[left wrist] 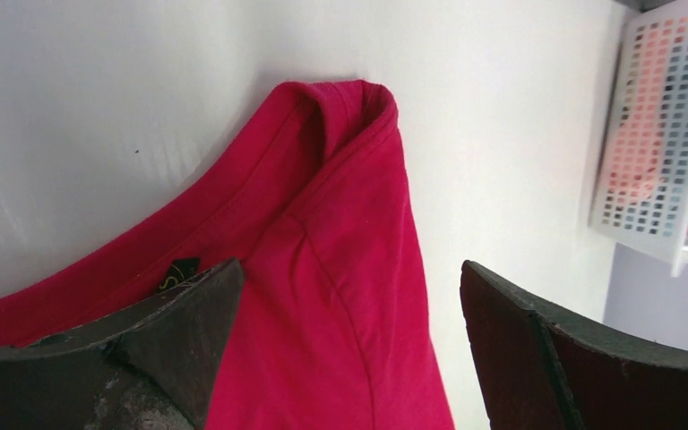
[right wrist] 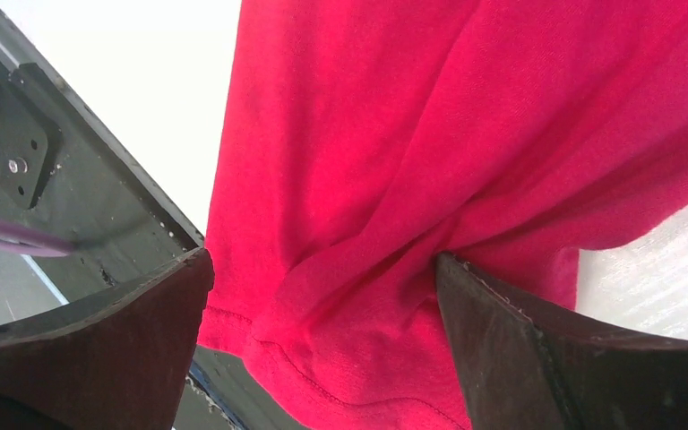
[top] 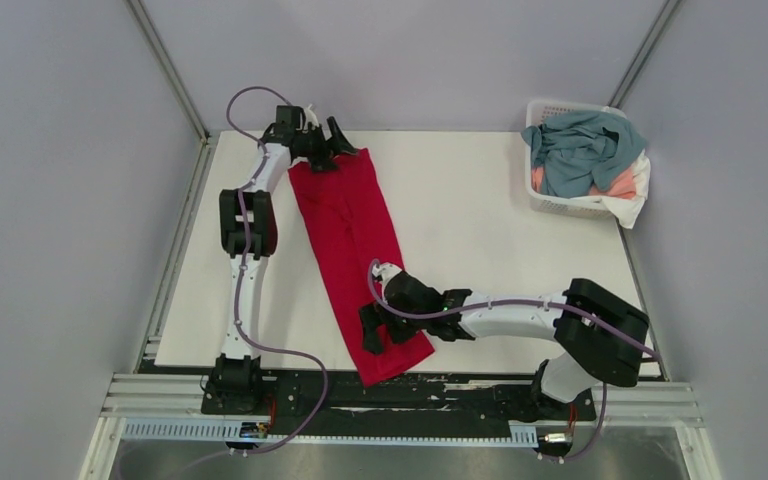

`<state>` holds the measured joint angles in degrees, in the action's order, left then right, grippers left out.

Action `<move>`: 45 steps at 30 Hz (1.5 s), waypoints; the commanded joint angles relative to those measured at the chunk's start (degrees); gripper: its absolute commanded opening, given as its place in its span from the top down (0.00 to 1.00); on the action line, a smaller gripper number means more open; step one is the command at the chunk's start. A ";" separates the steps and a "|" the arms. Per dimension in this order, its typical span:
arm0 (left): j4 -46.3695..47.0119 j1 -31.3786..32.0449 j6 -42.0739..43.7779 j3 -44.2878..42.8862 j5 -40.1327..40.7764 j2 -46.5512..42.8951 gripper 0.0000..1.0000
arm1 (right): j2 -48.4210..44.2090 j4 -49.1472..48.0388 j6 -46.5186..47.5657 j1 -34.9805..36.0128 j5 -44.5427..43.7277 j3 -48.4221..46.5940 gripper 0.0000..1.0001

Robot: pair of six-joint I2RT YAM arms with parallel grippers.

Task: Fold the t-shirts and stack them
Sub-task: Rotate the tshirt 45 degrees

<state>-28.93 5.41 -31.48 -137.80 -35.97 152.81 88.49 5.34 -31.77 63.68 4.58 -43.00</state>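
The bright red t-shirt point(top: 350, 230) lies folded into a long narrow strip on the white table point(top: 490, 240), running from the far left to the near edge. My left gripper point(top: 325, 142) is open over its far collar end; in the left wrist view the jaws point(left wrist: 349, 269) stand wide apart over the collar and its black label point(left wrist: 177, 271). My right gripper point(top: 372, 330) is open at the near hem end. In the right wrist view the jaws point(right wrist: 322, 260) straddle the bunched hem point(right wrist: 367, 340), which hangs a little over the table edge.
A white lattice basket point(top: 550, 105) at the far right holds a teal-grey shirt point(top: 580, 150), a salmon-pink one point(top: 620, 185) and a white one point(top: 640, 200); the basket also shows in the left wrist view point(left wrist: 645, 134). A black metal rail point(top: 480, 395) runs along the near table edge.
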 commanded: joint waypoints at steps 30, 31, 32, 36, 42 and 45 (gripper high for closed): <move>-0.69 7.22 2.95 21.52 10.09 -33.11 0.00 | -32.75 18.06 -12.94 -4.59 -10.76 12.62 0.00; -1.50 9.35 3.19 28.00 12.17 -38.42 0.00 | -31.32 18.16 -13.40 -5.28 -9.40 12.33 0.00; -1.58 10.54 3.14 31.83 16.75 -41.13 0.00 | -29.81 18.20 -13.46 -5.95 -7.75 12.00 0.02; 0.96 21.74 0.47 55.02 31.32 -61.52 0.00 | -25.78 18.48 -13.01 -7.65 -2.82 12.30 0.13; 5.41 40.22 -4.41 83.23 41.98 -84.62 0.00 | -23.96 18.41 -11.54 -9.11 3.81 12.61 0.33; 1.56 48.81 -6.16 90.98 47.02 -92.02 0.00 | -24.30 18.09 -10.87 -9.30 5.17 13.04 0.36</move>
<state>-24.93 46.30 -34.46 -53.89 -0.36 68.88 64.71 24.18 -43.44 54.78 5.21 -29.02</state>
